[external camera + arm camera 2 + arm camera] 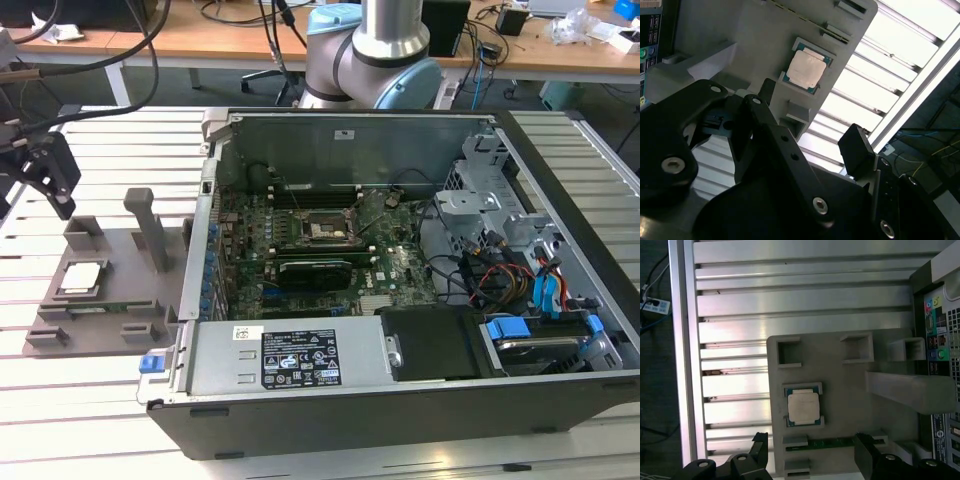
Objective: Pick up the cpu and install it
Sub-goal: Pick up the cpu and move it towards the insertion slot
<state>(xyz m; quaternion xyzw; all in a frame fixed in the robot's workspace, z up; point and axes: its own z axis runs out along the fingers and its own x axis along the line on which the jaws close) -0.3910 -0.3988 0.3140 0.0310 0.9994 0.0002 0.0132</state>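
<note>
Fingers (864, 452) of gripper (811, 449) are spread apart, nothing gripped; cpu (803, 406) is seated in grey tray (840, 380) at the exterior view's left

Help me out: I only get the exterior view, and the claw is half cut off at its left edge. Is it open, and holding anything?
Observer: Open. In the first wrist view the fingers of the claw stand wide apart.
Operator: Anything between them?
Observer: Nothing. The cpu lies flat in its recess on the grey tray, apart from both fingers.
Operator: Seated squarely?
Observer: Yes, its edges run parallel to the recess walls.
</note>
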